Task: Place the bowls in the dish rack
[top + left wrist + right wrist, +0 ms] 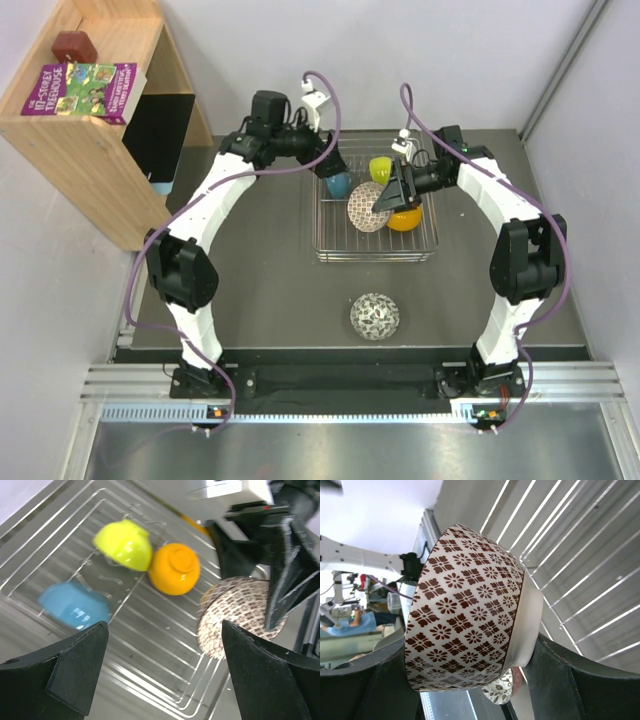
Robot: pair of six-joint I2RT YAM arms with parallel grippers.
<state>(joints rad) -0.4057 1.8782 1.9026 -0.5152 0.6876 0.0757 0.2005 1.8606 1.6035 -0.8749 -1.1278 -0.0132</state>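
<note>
The dish rack [378, 256] stands at the back of the table. In it lie a blue bowl [74, 606], a yellow-green bowl [125, 544] and an orange bowl [175, 569]. My right gripper [470, 665] is shut on a white bowl with a brown lattice pattern [465, 610], tilted on its side over the rack's middle [366, 207]. My left gripper [162, 655] is open over the rack's left part, near the blue bowl [338, 184], with nothing between its fingers. Another bowl with a patterned inside [375, 316] sits on the table in front of the rack.
A wooden shelf [95, 150] stands at the far left, with a purple book [85, 88] and a dark red object [75, 45] on top. Both arms reach over the rack from either side.
</note>
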